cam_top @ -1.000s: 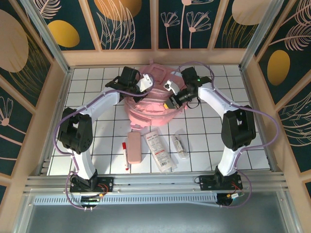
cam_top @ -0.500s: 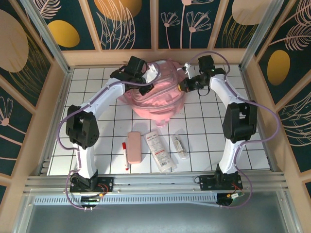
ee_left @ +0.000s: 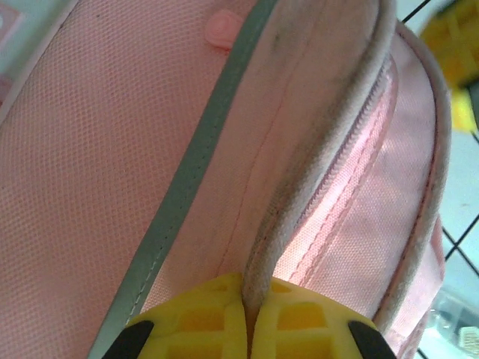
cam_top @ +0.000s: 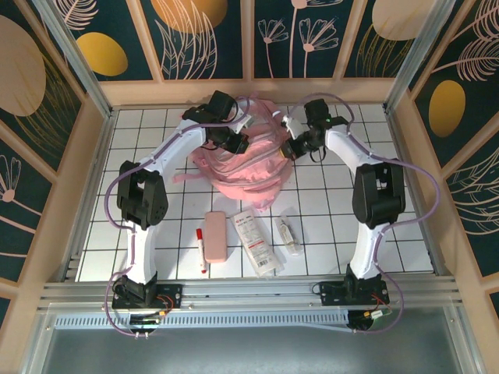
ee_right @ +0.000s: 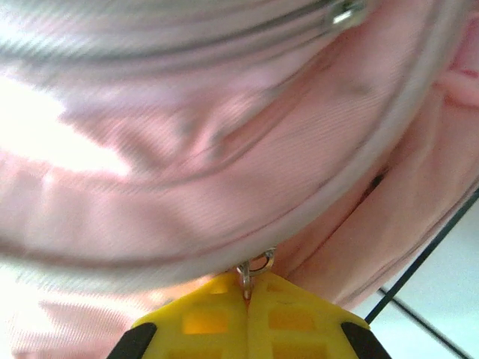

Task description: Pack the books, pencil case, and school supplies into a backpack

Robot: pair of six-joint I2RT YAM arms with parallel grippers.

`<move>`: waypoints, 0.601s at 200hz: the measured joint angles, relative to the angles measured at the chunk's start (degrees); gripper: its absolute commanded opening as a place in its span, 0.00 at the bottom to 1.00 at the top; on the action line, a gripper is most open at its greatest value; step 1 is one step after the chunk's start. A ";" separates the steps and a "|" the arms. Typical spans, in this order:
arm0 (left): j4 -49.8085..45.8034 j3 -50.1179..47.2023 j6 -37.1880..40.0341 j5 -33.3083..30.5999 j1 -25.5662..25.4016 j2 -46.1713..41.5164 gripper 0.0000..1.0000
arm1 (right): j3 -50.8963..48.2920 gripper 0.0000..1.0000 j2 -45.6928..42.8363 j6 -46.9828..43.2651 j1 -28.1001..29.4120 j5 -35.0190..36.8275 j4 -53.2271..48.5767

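Backpack (cam_top: 245, 160) lying far-centre on desk (cam_top: 335, 226), between the two arms. Left jaws pinching its piped rim (ee_left: 299, 187), left side; right jaws pinching the zip pull (ee_right: 257, 264), right side. Pencil case (cam_top: 216, 235) and white packet (cam_top: 256, 240) lying nearer, well apart from it.

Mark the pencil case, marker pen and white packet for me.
pencil case (cam_top: 216, 235): top external view, middle of the pink pouch.
marker pen (cam_top: 202, 251): top external view, mid-barrel.
white packet (cam_top: 256, 241): top external view, centre of its printed face.
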 measured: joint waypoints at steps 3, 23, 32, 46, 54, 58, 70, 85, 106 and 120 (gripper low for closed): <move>-0.02 0.00 -0.42 0.02 0.02 0.00 0.00 | -0.81 0.00 -0.68 -0.66 0.20 -0.02 0.13; -0.09 0.04 -2.60 0.07 0.33 0.00 0.00 | -5.29 0.00 -6.05 -4.83 1.53 -0.31 0.83; -0.17 0.04 -3.72 0.33 0.35 0.00 0.00 | -6.10 0.00 -7.93 -5.81 1.95 -0.70 1.27; 0.02 0.22 -5.88 1.40 0.39 0.00 0.00 | -6.40 0.00 -9.53 -6.34 2.60 -1.29 1.88; 0.42 0.24 -7.26 1.99 0.46 0.00 0.00 | -6.40 0.00 -9.81 -6.36 3.26 -1.99 2.16; 0.61 0.24 -7.93 2.10 0.52 0.00 0.00 | -6.40 0.00 -9.81 -6.34 3.65 -2.40 2.36; 1.03 0.17 -10.29 1.79 0.52 0.00 0.00 | -6.43 0.00 -9.53 -5.22 5.73 -3.54 3.15; 1.20 -0.94 -14.01 -0.20 0.44 -0.26 0.00 | -5.66 0.00 -8.04 -3.50 8.59 -4.55 3.54; 1.81 -4.35 -17.33 -3.63 0.57 -1.18 0.00 | -4.07 0.00 -4.57 -0.83 11.28 -5.22 3.78; 2.62 -5.95 -19.15 -4.52 0.68 -1.57 0.00 | -4.11 0.00 -3.34 1.20 11.89 -5.46 4.24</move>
